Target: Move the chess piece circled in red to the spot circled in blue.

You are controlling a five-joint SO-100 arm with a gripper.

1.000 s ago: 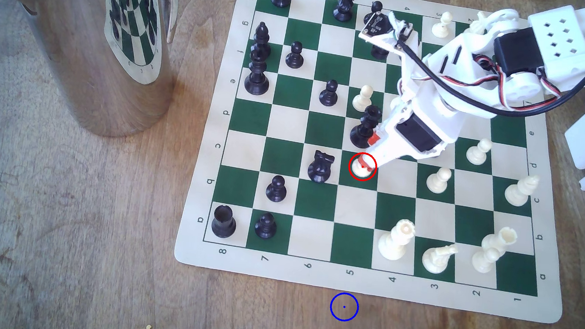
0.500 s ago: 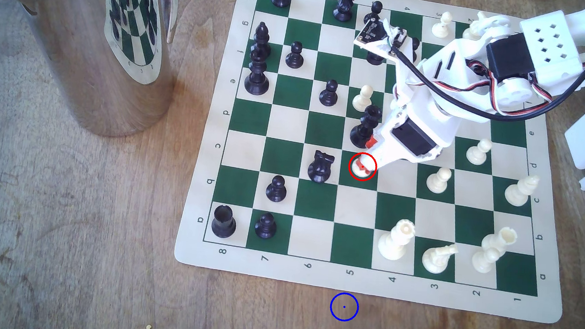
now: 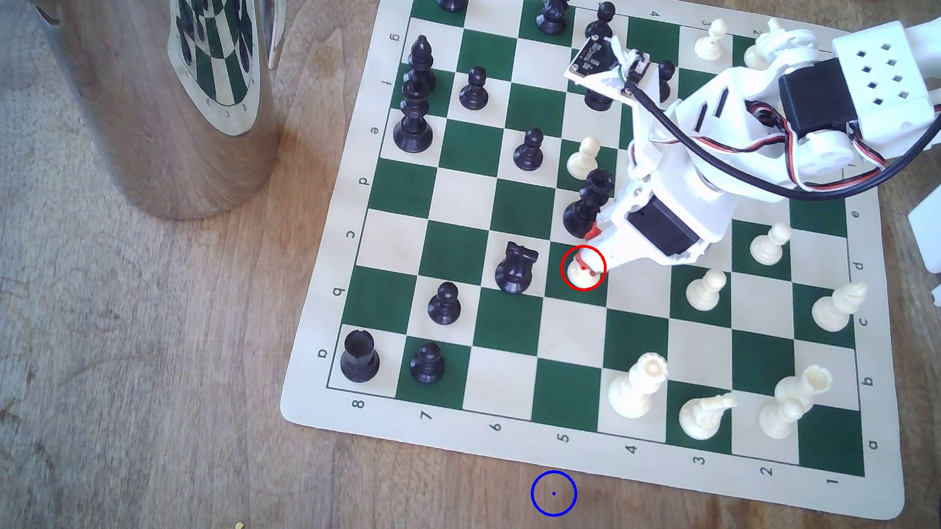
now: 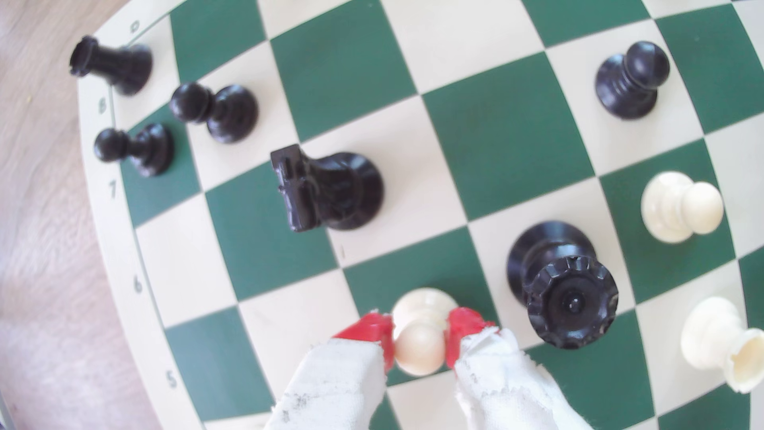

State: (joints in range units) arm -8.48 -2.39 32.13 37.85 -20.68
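The gripper (image 4: 419, 341) is seen in the wrist view with its two red-tipped fingers (image 4: 374, 330), wrapped higher up in frayed white cloth tape, pressed against either side of the neck of the cream-white pawn (image 4: 419, 330), just under its smooth ball head; the pawn is thus clamped between them. The pawn's round flared base appears to rest on a green square of the chessboard (image 4: 496, 136), though contact with the surface cannot be confirmed. In the exterior view the same pawn (image 3: 583, 269) is ringed in red on the c5 square, with the white plastic gripper (image 3: 593, 262) reaching it from the exterior view's upper right. Just beside the pawn stands a glossy black queen (image 4: 562, 285) with a ridged crown, and a black knight (image 4: 326, 190) is set about as near on another adjoining square. A matt, flat vinyl board (image 3: 586, 465) is shown in the exterior view lying on grained tan wood. On that wood, off the board's near edge and well apart from the pawn, the blue ring (image 3: 553, 493) with its centre dot is drawn. A polished steel jug (image 3: 134, 69), in which the board's checks are mirrored, stands at the exterior view's left
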